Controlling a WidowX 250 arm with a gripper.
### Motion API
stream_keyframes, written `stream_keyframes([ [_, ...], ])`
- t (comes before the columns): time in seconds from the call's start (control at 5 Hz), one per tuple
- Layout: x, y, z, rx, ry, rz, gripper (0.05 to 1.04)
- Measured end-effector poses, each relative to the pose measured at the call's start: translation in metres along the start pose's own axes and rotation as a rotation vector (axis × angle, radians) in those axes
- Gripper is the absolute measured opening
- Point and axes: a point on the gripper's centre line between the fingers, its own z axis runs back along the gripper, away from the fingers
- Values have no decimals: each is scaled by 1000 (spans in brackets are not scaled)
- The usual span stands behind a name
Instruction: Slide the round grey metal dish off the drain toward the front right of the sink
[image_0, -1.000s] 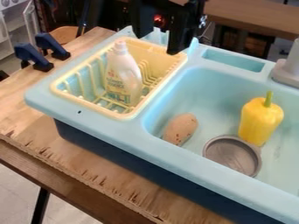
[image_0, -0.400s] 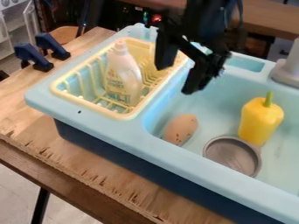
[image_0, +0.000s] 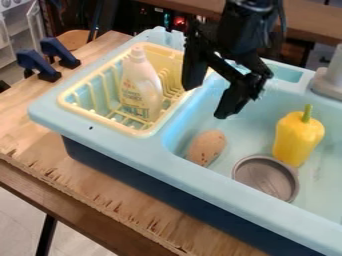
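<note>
The gripper (image_0: 206, 101) is wide open, holding nothing; below it, in the sink (image_0: 220, 186), lies the potato (image_0: 206, 148); beside it, the bottle (image_0: 141, 87) stands in the rack (image_0: 100, 119); careful work here would mean descending slowly, fingertips clear of the rim.

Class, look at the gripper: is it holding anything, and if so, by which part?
Nothing is held: the gripper hangs open above the sink, its fingers apart.
</note>
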Motion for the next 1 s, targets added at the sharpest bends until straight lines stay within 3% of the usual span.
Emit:
stream_keyframes([
  [0.4,-8,-11,-16,16,41,-9,1011],
  [1.0,-3,-18,-39,4,59,-66,1011],
])
